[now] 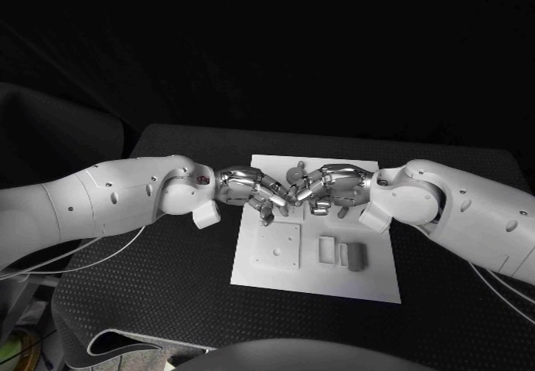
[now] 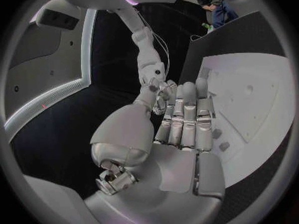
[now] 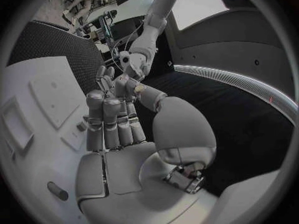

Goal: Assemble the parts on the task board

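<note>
Both hands (image 1: 292, 188) meeting above task board (image 1: 279, 267), fingers interlocked (grip hidden)

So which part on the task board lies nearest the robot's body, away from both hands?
The dark grey block lying on the task board, beside the rectangular frame. The other small parts sit spread out across the board.
</note>
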You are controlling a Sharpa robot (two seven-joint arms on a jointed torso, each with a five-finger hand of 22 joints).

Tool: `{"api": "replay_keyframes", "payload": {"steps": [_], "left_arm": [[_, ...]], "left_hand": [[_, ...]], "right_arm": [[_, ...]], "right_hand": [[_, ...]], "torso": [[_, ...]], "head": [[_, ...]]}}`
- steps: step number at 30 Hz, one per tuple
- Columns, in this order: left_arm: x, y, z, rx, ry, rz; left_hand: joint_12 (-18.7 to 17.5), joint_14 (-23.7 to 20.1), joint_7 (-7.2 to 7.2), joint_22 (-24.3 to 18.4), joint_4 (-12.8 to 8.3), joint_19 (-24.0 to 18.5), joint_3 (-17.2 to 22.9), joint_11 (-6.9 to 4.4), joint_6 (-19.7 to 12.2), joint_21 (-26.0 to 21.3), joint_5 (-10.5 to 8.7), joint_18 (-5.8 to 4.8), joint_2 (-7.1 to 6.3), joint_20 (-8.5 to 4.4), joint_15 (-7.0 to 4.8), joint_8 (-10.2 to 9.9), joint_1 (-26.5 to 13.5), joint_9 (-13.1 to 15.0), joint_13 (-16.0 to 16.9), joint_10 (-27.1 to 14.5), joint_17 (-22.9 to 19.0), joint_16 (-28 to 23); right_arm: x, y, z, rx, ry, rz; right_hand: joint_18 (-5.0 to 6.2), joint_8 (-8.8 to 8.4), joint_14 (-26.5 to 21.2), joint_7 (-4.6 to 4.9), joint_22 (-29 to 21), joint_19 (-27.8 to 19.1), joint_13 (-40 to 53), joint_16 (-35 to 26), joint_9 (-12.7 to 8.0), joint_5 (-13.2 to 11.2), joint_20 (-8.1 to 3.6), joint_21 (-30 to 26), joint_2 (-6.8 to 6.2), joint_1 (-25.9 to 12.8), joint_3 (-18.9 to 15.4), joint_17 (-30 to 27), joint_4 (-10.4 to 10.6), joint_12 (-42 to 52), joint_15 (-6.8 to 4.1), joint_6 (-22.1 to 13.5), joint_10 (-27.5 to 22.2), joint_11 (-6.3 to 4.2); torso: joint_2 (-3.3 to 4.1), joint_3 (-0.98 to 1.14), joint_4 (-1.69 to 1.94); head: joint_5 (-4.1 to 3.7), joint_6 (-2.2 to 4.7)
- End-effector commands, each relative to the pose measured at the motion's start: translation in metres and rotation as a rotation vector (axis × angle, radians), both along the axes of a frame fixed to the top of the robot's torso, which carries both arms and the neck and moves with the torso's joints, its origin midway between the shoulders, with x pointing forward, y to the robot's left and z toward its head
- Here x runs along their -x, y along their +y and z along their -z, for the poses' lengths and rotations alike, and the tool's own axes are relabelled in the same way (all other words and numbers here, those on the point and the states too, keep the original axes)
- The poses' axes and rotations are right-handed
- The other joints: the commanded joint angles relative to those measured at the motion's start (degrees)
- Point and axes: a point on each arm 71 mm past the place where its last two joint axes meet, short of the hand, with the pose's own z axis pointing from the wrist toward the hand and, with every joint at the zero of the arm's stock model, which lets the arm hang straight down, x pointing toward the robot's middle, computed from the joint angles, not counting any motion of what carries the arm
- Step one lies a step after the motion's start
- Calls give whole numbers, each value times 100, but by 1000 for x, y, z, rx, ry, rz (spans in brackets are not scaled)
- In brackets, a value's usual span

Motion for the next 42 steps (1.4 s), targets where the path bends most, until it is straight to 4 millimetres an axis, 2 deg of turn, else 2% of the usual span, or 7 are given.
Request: {"api": "replay_keyframes", "payload": {"steps": [1,10,19,28,42], "left_arm": [[-2,-1,-2,10,-9,-17],[-2,-1,-2,2,-10,-20],[-1,-3,-2,9,-5,-1],[1,-6,-2,11,0,32],[1,-7,-3,21,-13,21]], "left_hand": [[24,-40,47,11,3,-11,-54,-48,14,-29,-28,54,17,-11,-19,-5,41,-10,9,12,7,23],[27,-33,61,16,7,6,-106,-41,-26,-35,-28,54,-41,-13,-22,-29,135,-26,16,25,10,29],[27,-30,36,17,10,15,-101,-44,13,-44,-28,50,18,-13,-22,-9,208,-22,20,31,10,30],[42,-22,127,28,15,24,-114,-54,276,-62,-28,42,121,-14,-24,113,277,14,38,82,15,41],[67,0,224,57,9,51,-135,-77,531,-65,-27,42,163,-29,-41,195,339,15,64,179,36,83]], "right_arm": [[4,4,0,-28,4,-36],[5,5,0,-34,5,-44],[2,1,2,-23,6,-25],[0,0,3,-19,4,-16],[-1,-2,4,-10,1,-18]], "right_hand": [[437,32,8,37,94,-28,12,-30,11,21,-31,-7,139,86,-4,6,30,18,-40,-16,33,-8],[437,31,4,38,94,-31,12,-32,13,22,-30,-9,141,84,-6,7,30,17,-39,-19,32,-8],[437,31,-1,38,94,-35,13,-34,16,24,-29,-11,143,86,-5,7,29,15,-38,-22,30,-7],[437,31,-4,37,94,-37,13,-35,18,26,-29,-12,143,88,-6,8,29,14,-38,-24,29,-7],[437,31,-7,37,94,-39,15,-35,21,29,-28,-12,142,91,-6,10,29,13,-38,-26,28,-7]], "torso": [[-1,-2,3],[2,-3,1],[1,-5,-1],[2,-2,4],[0,-2,0]], "head": [[-5,0],[-9,-6],[-12,-11],[-16,-41],[-11,-56]]}}
